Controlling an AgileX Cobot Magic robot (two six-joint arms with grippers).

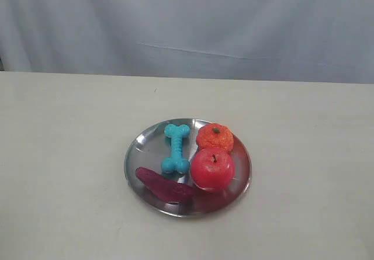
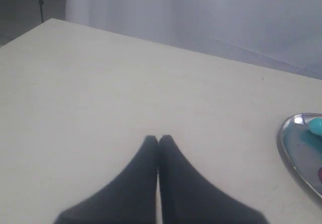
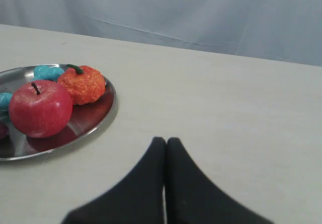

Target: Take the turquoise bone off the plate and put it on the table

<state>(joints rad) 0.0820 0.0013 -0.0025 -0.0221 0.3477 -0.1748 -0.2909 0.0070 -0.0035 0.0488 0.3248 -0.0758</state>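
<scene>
The turquoise bone [image 1: 176, 148] lies lengthwise on the left half of the silver plate [image 1: 138, 155], which sits on the cream table [image 1: 64, 155]. In the right wrist view the bone [image 3: 48, 72] peeks out behind the fruit on the plate [image 3: 103, 114]. The left wrist view catches only the plate's rim [image 2: 283, 146] and a tip of the bone [image 2: 316, 126]. My left gripper [image 2: 159, 139] is shut and empty over bare table, well away from the plate. My right gripper [image 3: 166, 141] is shut and empty too, beside the plate. Neither arm shows in the exterior view.
On the plate with the bone are a red apple [image 1: 212, 169], an orange pumpkin-like fruit [image 1: 215, 137] and a dark purple long piece [image 1: 163, 185]. A pale curtain [image 1: 187, 20] hangs behind the table's far edge.
</scene>
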